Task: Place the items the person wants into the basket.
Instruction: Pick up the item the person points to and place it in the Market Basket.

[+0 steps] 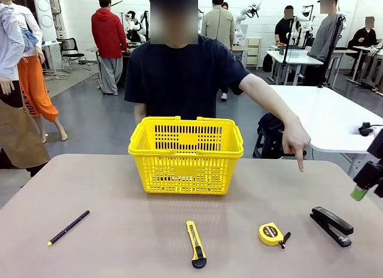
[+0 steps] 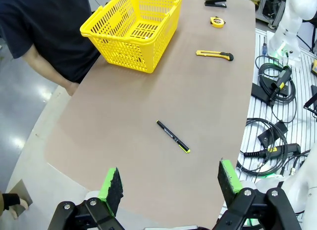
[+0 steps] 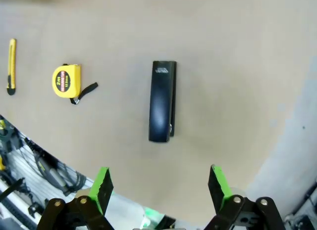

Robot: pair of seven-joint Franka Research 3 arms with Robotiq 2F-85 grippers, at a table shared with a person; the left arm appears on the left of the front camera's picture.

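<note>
The right gripper hangs above the table with its jaws spread wide and nothing between them. The stapler lies flat on the table straight ahead of the gap, lengthwise along the fingers' direction and clear of both pads. In the right wrist view, the tape measure sits to the stapler's left, near but apart, with the utility knife farther left at the picture's edge.

The left gripper is also wide open and empty, high over its end of the table. The pen is the nearest thing ahead of it, well apart from the fingers. The basket stands beyond.

In the front view, the basket stands upright at the table's far middle, directly in front of the person. The person's hand reaches out over the far right of the table, index finger pointing down, on the stapler's side.
</note>
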